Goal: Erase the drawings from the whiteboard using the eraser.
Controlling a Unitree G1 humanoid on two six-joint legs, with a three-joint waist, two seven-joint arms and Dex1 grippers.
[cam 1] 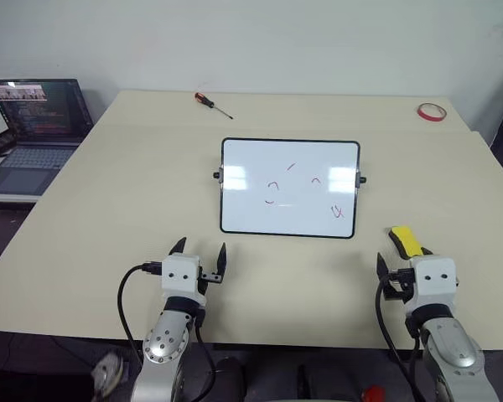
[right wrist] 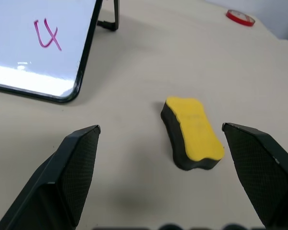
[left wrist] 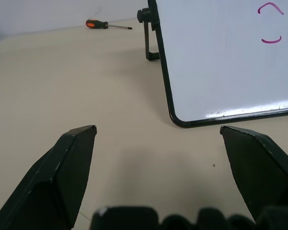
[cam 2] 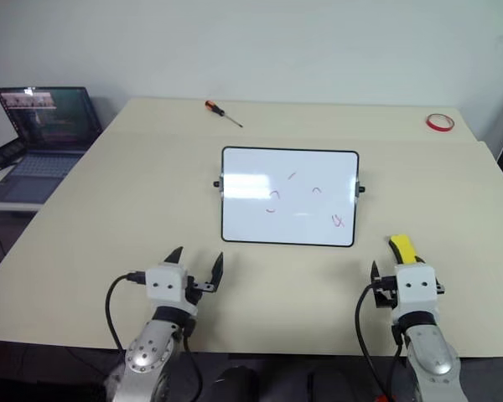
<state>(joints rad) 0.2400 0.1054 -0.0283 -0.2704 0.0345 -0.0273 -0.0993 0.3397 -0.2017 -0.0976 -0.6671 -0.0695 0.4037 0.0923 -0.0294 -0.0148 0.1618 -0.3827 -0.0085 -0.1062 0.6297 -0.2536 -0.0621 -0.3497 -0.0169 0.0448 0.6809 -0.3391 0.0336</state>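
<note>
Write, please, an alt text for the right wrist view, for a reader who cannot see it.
A yellow eraser with a black underside lies on a beige table, ahead of the right gripper, whose two black fingers stand wide open and apart from it. Beside it is the whiteboard corner with a red drawing; a red tape ring lies farther back.

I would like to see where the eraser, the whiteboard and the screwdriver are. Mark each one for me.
eraser [right wrist: 194, 132]: right wrist view, on its yellow top face.
whiteboard [cam 1: 260, 197]: left eye view, on a bare white part of its surface.
screwdriver [cam 1: 204, 99]: left eye view, on its orange and black handle.
</note>
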